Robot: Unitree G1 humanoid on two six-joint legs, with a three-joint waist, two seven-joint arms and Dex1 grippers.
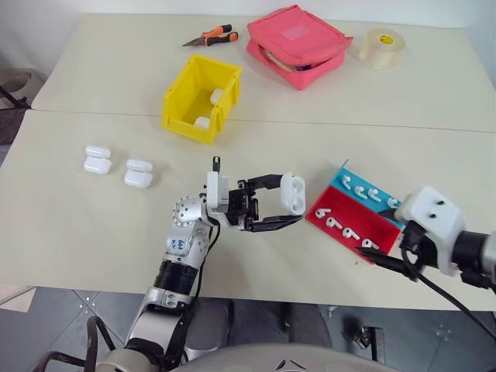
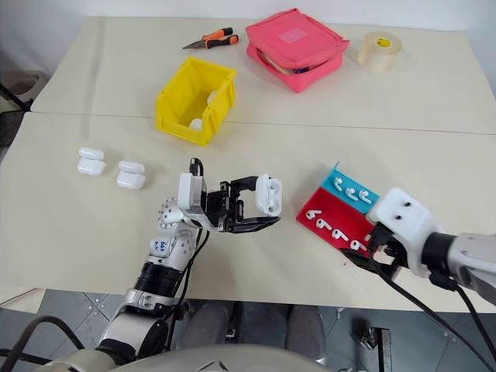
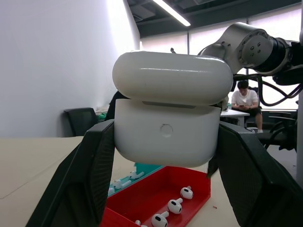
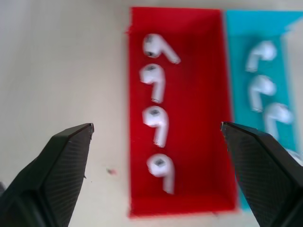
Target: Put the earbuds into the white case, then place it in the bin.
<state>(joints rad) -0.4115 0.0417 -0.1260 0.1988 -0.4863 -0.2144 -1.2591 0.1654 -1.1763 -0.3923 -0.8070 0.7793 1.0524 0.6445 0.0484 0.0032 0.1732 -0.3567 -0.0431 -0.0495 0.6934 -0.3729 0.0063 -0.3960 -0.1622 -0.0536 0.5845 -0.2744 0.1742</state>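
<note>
A: Right gripper [image 4: 156, 142]?
B: Spread wide, empty, above the red tray half [image 4: 199, 118] with four earbuds [image 4: 156, 125]; head views partly hide the fingers behind its wrist.
A: Left gripper [image 1: 288, 203]?
B: Clamped on the case [image 1: 293, 192], lid wide open in the head views.
A: Beyond?
B: Bin [image 1: 184, 91], contents half hidden; two spare cases [image 1: 118, 167] to its left.

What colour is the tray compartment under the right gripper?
Red, clearest in the right wrist view.
</note>
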